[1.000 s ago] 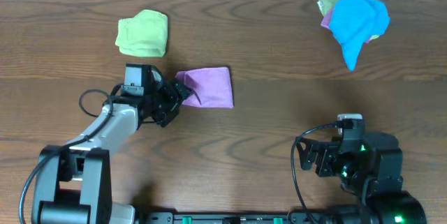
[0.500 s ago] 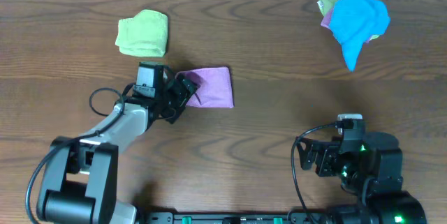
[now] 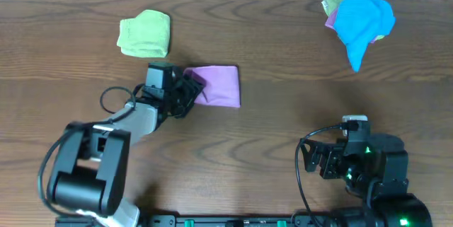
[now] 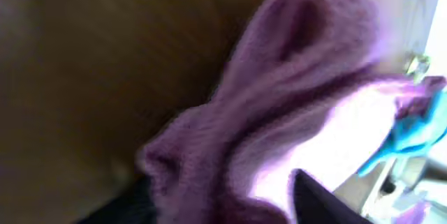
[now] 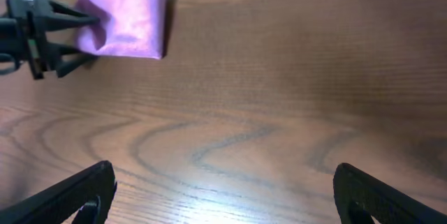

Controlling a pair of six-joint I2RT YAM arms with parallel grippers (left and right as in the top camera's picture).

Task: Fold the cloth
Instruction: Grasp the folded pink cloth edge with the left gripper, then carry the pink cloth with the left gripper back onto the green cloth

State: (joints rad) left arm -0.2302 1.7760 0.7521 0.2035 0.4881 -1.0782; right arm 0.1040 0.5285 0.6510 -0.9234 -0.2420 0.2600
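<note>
Left tool (image 3: 185, 94): we see it half open and closing on the cloth's bunched left edge.
Cloth (image 3: 221, 87): lilac, on the table (image 3: 283, 114) left of centre. We see its left edge puckered up in the left tool, while the rest lies flat as a rough rectangle.
Right tool (image 5: 223, 175): spread wide and holding nothing, over bare wood at the front right, well apart from the cloth.
Green cloth (image 3: 145, 34): folded, behind the left tool, near the cloth but apart from it.
Blue cloth (image 3: 364, 18): we see it crumpled at the far right.
</note>
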